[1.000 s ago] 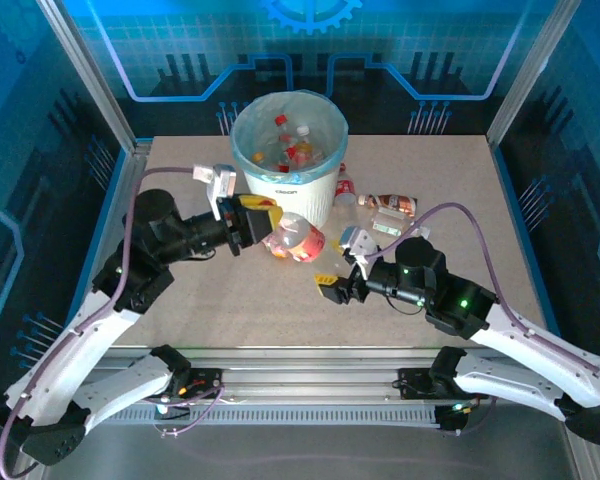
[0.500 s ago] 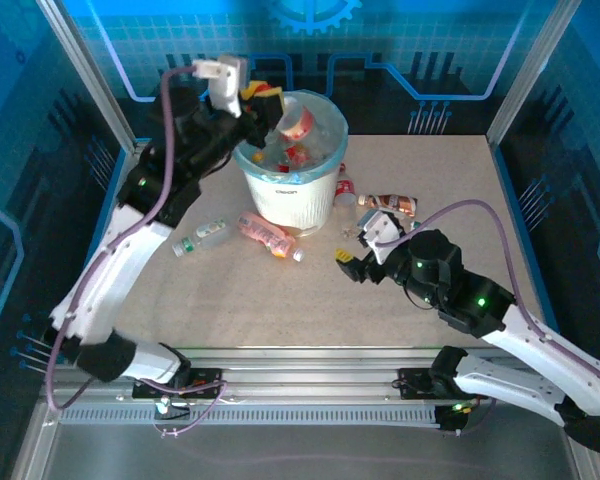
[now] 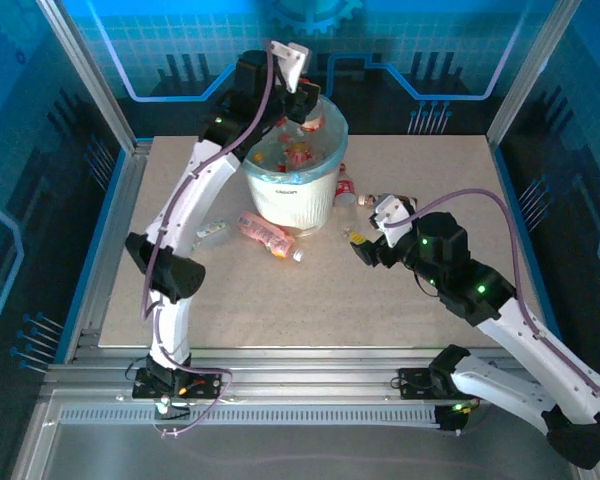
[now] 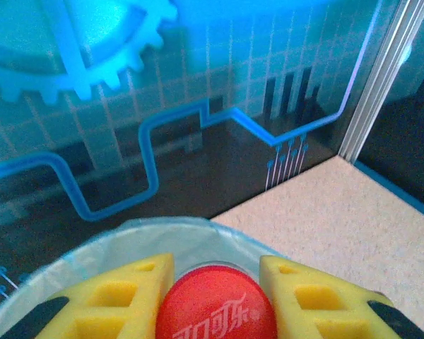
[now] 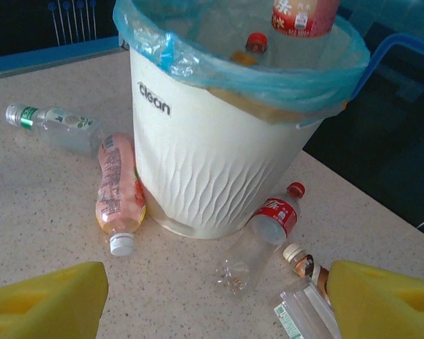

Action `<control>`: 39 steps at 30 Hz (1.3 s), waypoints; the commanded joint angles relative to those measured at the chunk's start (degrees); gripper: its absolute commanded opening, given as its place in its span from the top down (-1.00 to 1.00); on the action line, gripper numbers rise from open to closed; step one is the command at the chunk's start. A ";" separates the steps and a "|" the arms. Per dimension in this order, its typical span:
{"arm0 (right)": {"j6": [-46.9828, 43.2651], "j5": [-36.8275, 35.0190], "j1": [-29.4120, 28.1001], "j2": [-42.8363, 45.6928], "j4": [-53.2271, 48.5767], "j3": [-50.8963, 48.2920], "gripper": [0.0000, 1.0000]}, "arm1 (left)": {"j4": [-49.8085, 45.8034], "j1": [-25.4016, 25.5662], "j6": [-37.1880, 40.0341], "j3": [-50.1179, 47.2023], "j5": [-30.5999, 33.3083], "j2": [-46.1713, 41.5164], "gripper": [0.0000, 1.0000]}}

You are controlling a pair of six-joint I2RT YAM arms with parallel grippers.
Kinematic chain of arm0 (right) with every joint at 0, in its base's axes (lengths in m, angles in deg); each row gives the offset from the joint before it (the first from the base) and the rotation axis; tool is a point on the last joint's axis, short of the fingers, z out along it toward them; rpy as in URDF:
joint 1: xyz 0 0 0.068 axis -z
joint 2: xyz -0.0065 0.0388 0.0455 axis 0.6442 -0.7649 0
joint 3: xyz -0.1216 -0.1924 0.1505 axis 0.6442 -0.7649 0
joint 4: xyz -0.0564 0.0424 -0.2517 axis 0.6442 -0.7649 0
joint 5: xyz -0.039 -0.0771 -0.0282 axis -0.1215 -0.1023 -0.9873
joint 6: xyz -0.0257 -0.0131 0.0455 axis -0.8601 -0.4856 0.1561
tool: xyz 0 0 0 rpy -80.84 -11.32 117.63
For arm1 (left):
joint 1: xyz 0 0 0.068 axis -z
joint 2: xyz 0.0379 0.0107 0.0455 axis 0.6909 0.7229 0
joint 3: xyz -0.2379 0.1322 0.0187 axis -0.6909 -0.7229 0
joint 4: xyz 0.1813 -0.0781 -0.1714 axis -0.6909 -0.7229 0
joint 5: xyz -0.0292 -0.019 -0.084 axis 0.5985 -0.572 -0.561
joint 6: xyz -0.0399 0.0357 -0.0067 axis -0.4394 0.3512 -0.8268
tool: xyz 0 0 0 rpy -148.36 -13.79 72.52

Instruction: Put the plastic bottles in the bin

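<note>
Left end effector [image 3: 304,108] is clenching on the held bottle [image 4: 215,316]. Its yellow fingers [image 4: 127,296] are pressing either side of a red cap with white lettering. It is hanging over the mouth of the bin [image 3: 285,192], on the side nearest the far edge of the worktop [image 3: 440,170]. From the right wrist view the held bottle is showing a red label just above the rim.

Bin is standing upright at the middle of the far edge. It has a white ribbed wall with small dark lettering, and a teal bag [image 5: 198,60] is folding over the rim. Several bottles are piling inside. One red-capped bottle [image 5: 254,44] is showing against the liner, with more red caps and an orange one in the top view. Cannot tell the exact count.

Right end effector [image 3: 360,245] [image 5: 212,304] is released, fingers spread wide with nothing between them. It is sitting high over the worktop between the bin and the right edge, facing the bin.

Lying loose on the worktop:
- a cola bottle [image 5: 268,226], clear with red label and cap, just beside the bin's base on the right-edge side
- a brown bottle [image 5: 304,261], near the cola bottle
- a pink bottle [image 5: 118,191], white cap, just beside the base on the near-left side
- a green-labelled bottle [image 5: 53,121], clear, beyond the pink one toward the left edge
</note>
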 commanded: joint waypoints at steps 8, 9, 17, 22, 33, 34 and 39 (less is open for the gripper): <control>-1.01 5.43 2.40 -2.27 -0.04 -0.56 -0.64 | -2.61 0.34 3.41 -6.84 -4.40 3.48 1.00; -1.01 5.71 2.40 -2.54 -0.07 -0.50 -0.64 | -2.65 0.58 3.77 -7.81 -4.53 3.66 1.00; -0.50 6.21 2.49 -3.01 -0.59 -0.69 -0.65 | -1.60 0.13 3.57 -15.05 -1.92 4.49 1.00; -0.26 6.22 2.50 -3.09 -0.69 -0.98 -0.65 | -2.21 -2.48 -2.93 -14.62 -3.34 6.71 1.00; 0.66 6.64 2.52 -3.12 -2.21 0.92 -0.65 | -0.68 -4.29 -9.80 -8.99 -13.47 4.75 0.22; 0.79 6.66 2.50 -2.98 -2.41 1.24 -0.65 | -0.48 -4.29 -10.19 -8.50 -13.88 4.01 0.19; 1.92 7.11 2.42 -1.67 -3.30 2.40 -0.65 | 0.59 -4.30 -10.79 -8.45 -13.98 -1.87 0.00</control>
